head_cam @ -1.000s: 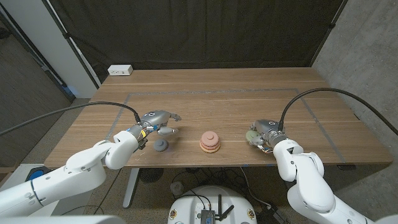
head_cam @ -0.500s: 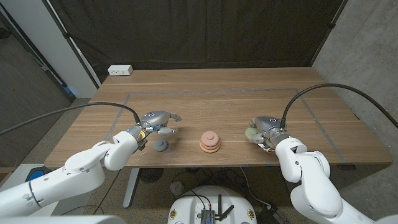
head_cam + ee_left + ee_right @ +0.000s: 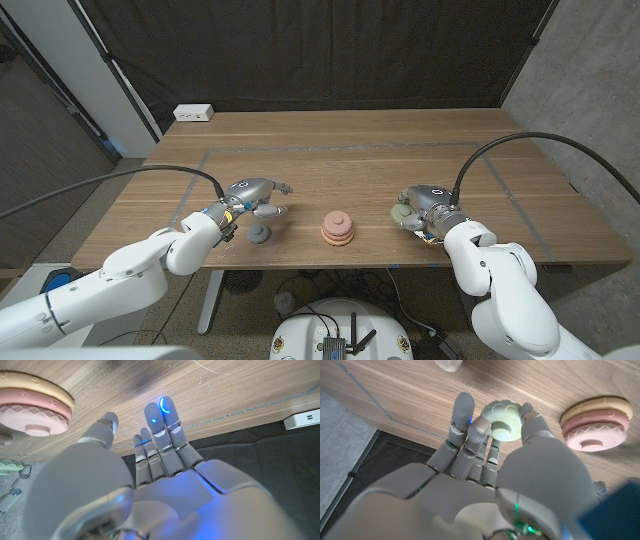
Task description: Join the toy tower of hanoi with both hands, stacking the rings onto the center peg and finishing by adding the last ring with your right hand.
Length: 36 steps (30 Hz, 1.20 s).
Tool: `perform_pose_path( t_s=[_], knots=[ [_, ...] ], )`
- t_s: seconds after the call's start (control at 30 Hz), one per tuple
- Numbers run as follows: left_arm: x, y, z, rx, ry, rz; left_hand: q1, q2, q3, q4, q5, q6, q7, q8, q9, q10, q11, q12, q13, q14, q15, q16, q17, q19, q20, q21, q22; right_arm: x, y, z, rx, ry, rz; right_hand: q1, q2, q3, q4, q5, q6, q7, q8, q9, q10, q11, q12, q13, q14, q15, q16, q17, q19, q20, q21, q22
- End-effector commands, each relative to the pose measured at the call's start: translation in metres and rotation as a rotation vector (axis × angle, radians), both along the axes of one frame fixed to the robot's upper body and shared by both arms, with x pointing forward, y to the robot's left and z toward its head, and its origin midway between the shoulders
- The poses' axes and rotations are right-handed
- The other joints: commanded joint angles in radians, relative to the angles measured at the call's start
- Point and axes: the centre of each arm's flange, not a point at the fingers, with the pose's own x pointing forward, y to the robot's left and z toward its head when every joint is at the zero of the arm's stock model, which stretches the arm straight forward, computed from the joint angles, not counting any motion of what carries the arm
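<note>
Wooden table (image 3: 350, 160), green ring (image 3: 504, 422) in right hand (image 3: 485, 455)

You get even overhead light on the table (image 3: 400, 140) and soft short shadows; your wrist views blur up close, with blue LED glow.

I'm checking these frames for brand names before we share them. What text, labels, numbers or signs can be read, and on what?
No text can be read in any view.
The white power strip at the table's far left edge: no readable marking.
The left hand and right hand each bear a small dark mark on the back, too small to read.
</note>
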Motion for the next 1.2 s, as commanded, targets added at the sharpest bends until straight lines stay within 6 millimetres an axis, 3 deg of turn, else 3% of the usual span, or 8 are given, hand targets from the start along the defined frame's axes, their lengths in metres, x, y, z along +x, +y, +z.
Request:
perform_pose_path(
  t_s=[0.03,1.2],
  knots=[
    [0.0,0.007,-0.002,-0.037,-0.013,-0.016,-0.006,0.004,0.005,0.0,0.005,0.012,0.002,-0.003,0.004,0.013,0.003,0.001,0.005,0.008,-0.107,-0.003,0.004,0.014,-0.118,0.009,0.001,-0.004,0.009,0.004,-0.013,-0.005,0.051,0.052,0.054,0.034,0.027,0.006,0.025,-0.018,0.004,0.003,0.082,-0.064,0.003,0.015,0.009,-0.002,0.009,0.006,0.008,-0.054,0.003,0.002],
    [-0.01,0.037,-0.011,-0.132,-0.049,0.006,-0.004,0.0,0.011,-0.001,0.006,0.036,0.003,0.001,0.005,0.043,-0.001,0.006,0.009,0.01,-0.107,-0.004,0.0,0.014,-0.118,0.014,0.002,-0.006,0.057,0.02,-0.099,-0.037,0.225,0.05,0.054,0.049,0.028,0.014,0.038,-0.02,0.004,-0.001,0.096,-0.067,-0.006,0.019,0.013,-0.002,0.028,0.005,0.015,-0.054,0.005,0.0]
  ],
)
